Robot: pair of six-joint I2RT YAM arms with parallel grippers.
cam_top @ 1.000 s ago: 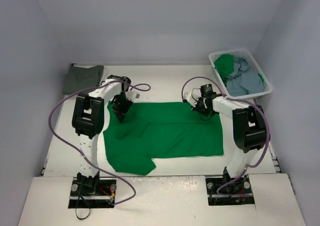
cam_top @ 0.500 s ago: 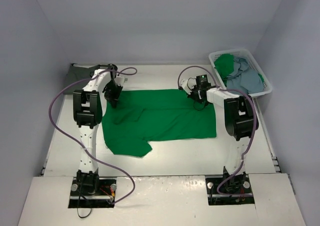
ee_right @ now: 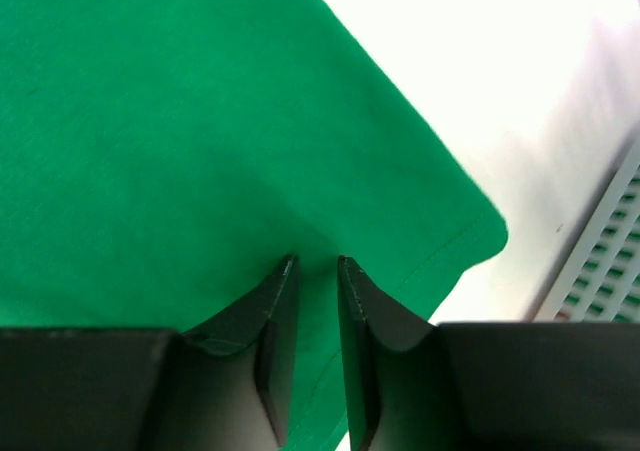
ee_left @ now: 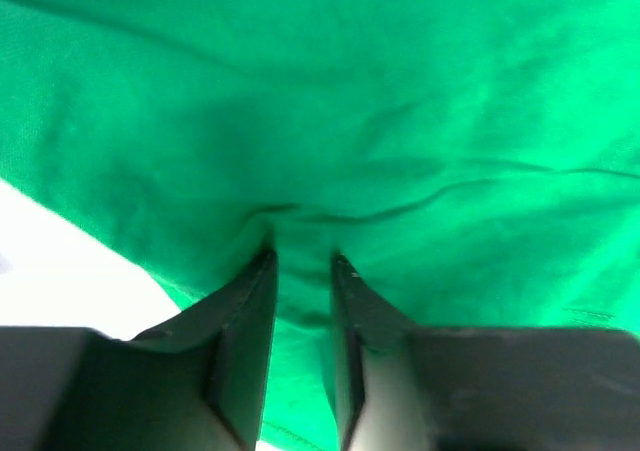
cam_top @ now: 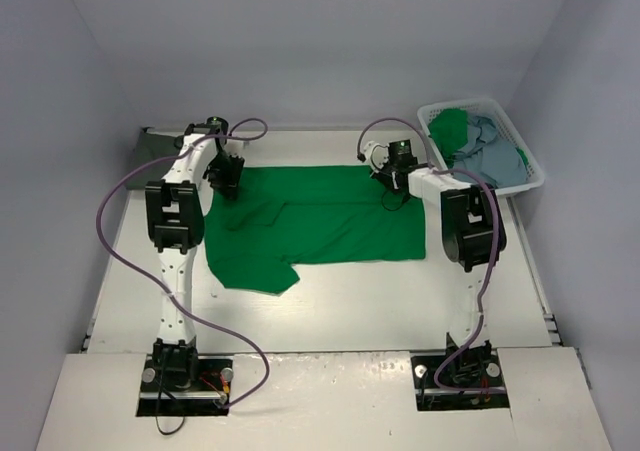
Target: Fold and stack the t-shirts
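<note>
Spread flat across the far middle of the table [cam_top: 340,316]: a bright green t-shirt [cam_top: 330,221], long side running left to right, one sleeve [cam_top: 255,271] pointing toward the near edge at its left end. Down on the shirt's far left corner, the left gripper [ee_left: 300,256]; jaws a narrow slot apart, green cloth showing through the gap, a small pucker and a few long creases in the cloth just ahead of the tips, a patch of bare white table at the lower left of that wrist view. Down near the shirt's far right corner, the right gripper [ee_right: 315,261]; jaws likewise only narrowly parted, green showing between them, cloth here smooth and flat, the stitched hem and rounded corner lying just beyond the tips to the right. Both arms stretched well out from their bases at the near edge, the two grippers well apart, one at each end of the shirt's far edge. In the far left corner of the table, partly hidden behind the left arm, a dark grey-olive t-shirt [cam_top: 158,149]; folded or not, cannot tell. At the far right corner, a white plastic basket [cam_top: 532,183], tilted, holding a heap of green cloth [cam_top: 448,126] and light blue cloth [cam_top: 492,159], near the right gripper but apart from it.
</note>
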